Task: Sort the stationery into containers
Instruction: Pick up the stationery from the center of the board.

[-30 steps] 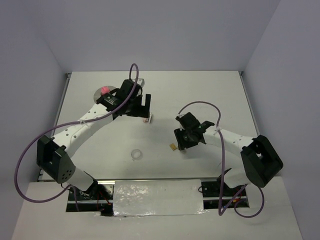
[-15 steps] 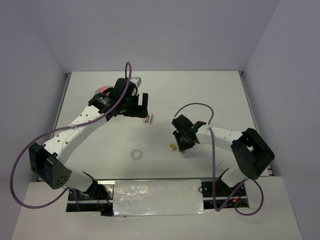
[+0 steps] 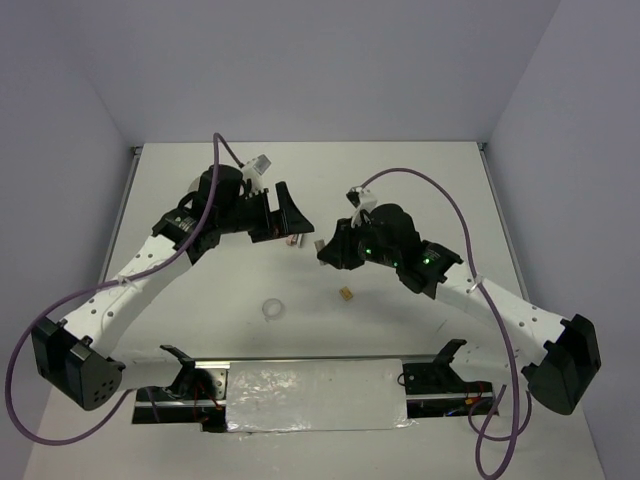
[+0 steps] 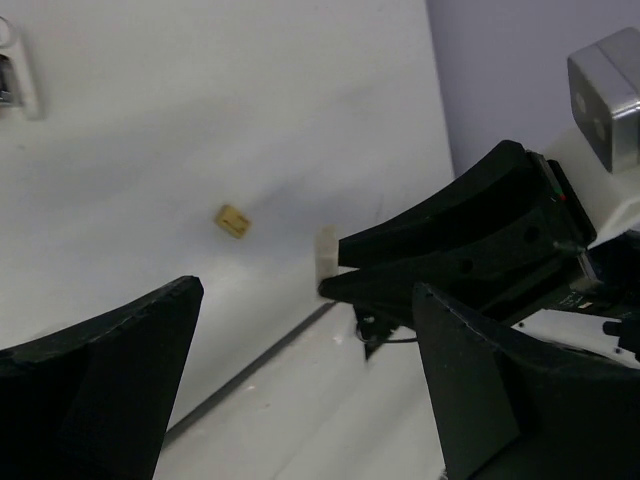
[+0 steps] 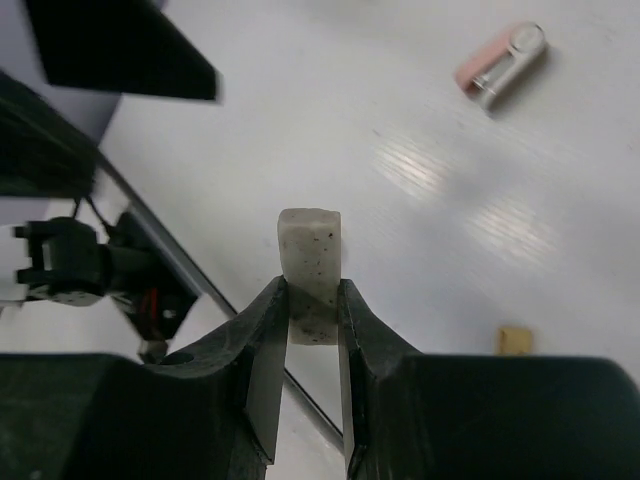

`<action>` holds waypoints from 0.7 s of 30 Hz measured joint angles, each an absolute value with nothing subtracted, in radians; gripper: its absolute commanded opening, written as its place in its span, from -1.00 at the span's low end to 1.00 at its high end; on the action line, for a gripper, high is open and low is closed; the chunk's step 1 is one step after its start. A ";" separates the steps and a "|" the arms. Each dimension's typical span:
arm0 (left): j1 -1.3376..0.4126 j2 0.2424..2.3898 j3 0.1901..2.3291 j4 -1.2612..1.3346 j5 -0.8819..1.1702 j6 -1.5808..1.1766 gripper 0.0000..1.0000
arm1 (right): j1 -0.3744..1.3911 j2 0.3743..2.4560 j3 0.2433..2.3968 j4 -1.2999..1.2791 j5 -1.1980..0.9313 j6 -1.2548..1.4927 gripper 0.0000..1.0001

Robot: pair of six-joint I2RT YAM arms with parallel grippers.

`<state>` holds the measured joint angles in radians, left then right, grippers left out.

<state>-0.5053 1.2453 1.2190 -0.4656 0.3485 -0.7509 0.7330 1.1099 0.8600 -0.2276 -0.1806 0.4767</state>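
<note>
My right gripper (image 5: 312,290) is shut on a grey speckled block (image 5: 310,262), which stands upright between the pads and clear of the table. From above, the block (image 3: 319,243) and right gripper (image 3: 326,250) are near the table's middle. My left gripper (image 3: 286,214) hangs open just left of them with nothing between its fingers (image 4: 100,390). In the left wrist view the held block (image 4: 327,252) sits at the tip of the right gripper's black fingers (image 4: 450,250). A small tan block (image 3: 346,294) and a clear tape ring (image 3: 271,310) lie on the table. The containers are hidden.
A pink and white item (image 3: 295,240) lies between the two grippers, and the right wrist view shows this pink and white item (image 5: 500,65) too. The tan block (image 5: 515,340) lies below the right gripper. The table's metal edge strip (image 5: 200,275) runs close by.
The right gripper closed on the grey block, lifted it and carried it back and to the left. The left arm raised and turned its open gripper.
</note>
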 measured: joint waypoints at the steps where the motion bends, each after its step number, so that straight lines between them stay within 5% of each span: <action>1: -0.505 1.245 1.209 -0.446 0.368 -0.783 0.94 | 0.744 1.117 0.884 -0.216 -0.194 0.479 -0.68; 17: -0.506 1.276 1.237 -0.429 0.455 -0.905 0.52 | 0.786 1.149 0.988 -0.178 -0.221 0.465 -0.64; 20: -0.506 1.291 1.237 -0.429 0.479 -0.919 0.26 | 0.787 1.151 1.000 -0.180 -0.221 0.454 -0.64; 21: -0.506 1.296 1.237 -0.429 0.487 -0.920 0.02 | 0.787 1.152 1.004 -0.179 -0.222 0.451 -0.64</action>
<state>-0.5060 1.2964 1.2369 -0.4290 0.4866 -0.9199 0.7868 1.1519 1.0042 -0.1791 -0.2218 0.4515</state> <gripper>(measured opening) 0.651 0.294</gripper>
